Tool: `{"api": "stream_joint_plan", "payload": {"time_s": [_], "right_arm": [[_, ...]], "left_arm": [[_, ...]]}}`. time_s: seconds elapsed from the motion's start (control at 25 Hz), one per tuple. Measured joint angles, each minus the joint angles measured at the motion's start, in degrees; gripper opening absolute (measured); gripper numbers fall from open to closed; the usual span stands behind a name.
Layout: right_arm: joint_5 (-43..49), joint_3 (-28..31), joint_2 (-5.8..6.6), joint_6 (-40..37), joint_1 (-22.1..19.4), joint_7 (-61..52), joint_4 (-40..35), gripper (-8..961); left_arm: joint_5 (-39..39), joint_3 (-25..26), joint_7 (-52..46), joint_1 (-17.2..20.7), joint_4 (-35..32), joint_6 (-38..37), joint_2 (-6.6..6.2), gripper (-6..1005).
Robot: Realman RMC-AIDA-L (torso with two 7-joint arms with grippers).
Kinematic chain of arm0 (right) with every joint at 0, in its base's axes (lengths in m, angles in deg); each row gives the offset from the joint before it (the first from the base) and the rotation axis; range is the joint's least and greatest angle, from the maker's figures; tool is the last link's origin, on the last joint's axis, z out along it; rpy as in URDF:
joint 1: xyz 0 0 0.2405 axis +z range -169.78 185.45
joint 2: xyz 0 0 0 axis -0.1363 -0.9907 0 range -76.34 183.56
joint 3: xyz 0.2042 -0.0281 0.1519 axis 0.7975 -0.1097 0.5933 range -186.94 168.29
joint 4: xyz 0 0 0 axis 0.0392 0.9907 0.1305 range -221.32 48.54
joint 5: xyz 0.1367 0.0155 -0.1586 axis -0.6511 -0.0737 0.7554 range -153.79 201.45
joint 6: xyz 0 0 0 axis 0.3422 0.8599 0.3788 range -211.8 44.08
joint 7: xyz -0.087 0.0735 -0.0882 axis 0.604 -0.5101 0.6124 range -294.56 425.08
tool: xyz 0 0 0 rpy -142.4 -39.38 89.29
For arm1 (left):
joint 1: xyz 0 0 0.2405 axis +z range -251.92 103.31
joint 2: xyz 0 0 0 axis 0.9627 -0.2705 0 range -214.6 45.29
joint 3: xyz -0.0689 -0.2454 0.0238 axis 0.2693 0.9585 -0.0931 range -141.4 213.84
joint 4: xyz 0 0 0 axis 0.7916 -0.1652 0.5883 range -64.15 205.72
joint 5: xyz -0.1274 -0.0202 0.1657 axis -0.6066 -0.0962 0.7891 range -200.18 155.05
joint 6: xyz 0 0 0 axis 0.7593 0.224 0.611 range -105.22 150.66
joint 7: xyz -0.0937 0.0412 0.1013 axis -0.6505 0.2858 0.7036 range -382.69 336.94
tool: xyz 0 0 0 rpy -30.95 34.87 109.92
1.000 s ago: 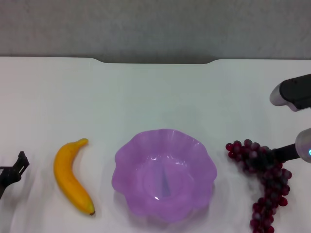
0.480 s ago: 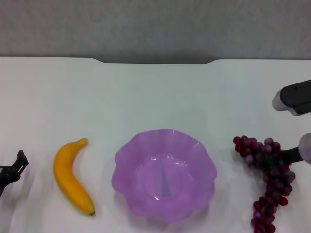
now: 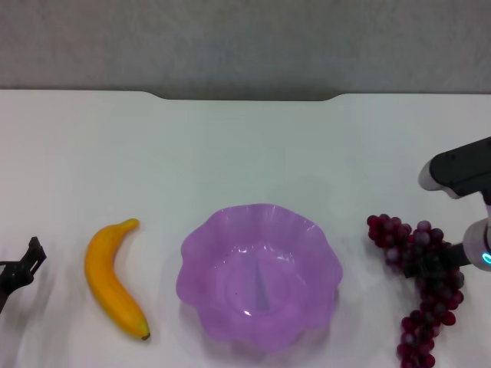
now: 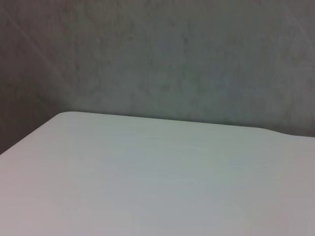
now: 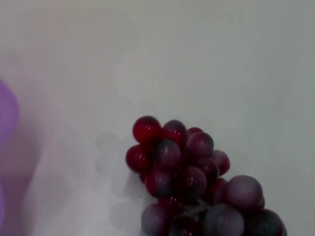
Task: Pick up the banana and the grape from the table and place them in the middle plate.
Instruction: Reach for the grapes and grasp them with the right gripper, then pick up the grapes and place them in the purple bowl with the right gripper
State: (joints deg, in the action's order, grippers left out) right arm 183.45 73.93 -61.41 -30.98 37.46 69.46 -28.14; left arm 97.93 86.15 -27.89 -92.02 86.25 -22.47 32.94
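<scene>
The grape (image 3: 420, 287), a dark red-purple bunch, lies on the white table (image 3: 245, 153) at the right, just right of the middle plate (image 3: 259, 272), a translucent purple dish with a wavy rim. My right gripper (image 3: 431, 262) reaches in from the right edge, its dark fingers sunk into the upper part of the bunch and just starting to close on it. The right wrist view shows the grape (image 5: 192, 182) close up, with a sliver of the plate (image 5: 6, 113) at the edge. The banana (image 3: 113, 277) lies left of the plate. My left gripper (image 3: 19, 270) rests at the far left edge, apart from the banana.
The table's far edge (image 3: 245, 97) has a shallow notch, with a grey wall behind it. The left wrist view shows only bare tabletop (image 4: 147, 187) and wall.
The grape bunch slid a little to the right along with my right gripper, then stayed put while the right arm dropped slightly. The banana, plate and left arm have not moved.
</scene>
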Motion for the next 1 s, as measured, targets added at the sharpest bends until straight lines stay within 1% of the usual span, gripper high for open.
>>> {"api": "stream_joint_plan", "payload": {"time_s": [0.4, 0.6, 0.84, 1.0], "right_arm": [[0.0, -0.7, 0.23, -0.6, -0.1, 0.1, 0.5, 759], [0.0, -0.6, 0.22, -1.6, -0.4, 0.6, 0.0, 521], [-0.2, -0.7, 0.07, -3.5, -1.0, 0.7, 0.4, 393], [-0.2, -1.3, 0.06, -4.0, -1.2, 0.7, 0.4, 372]], "left_arm": [[0.0, 0.0, 0.0, 0.0, -0.4, 0.0, 0.04, 878], [-1.5, 0.0, 0.1, 0.1, -0.5, -0.2, -0.18, 878], [-2.1, 0.1, 0.5, 0.1, -0.6, -0.1, -0.16, 878], [-2.1, 0.1, 0.6, 0.0, -0.6, -0.1, -0.07, 878]]}}
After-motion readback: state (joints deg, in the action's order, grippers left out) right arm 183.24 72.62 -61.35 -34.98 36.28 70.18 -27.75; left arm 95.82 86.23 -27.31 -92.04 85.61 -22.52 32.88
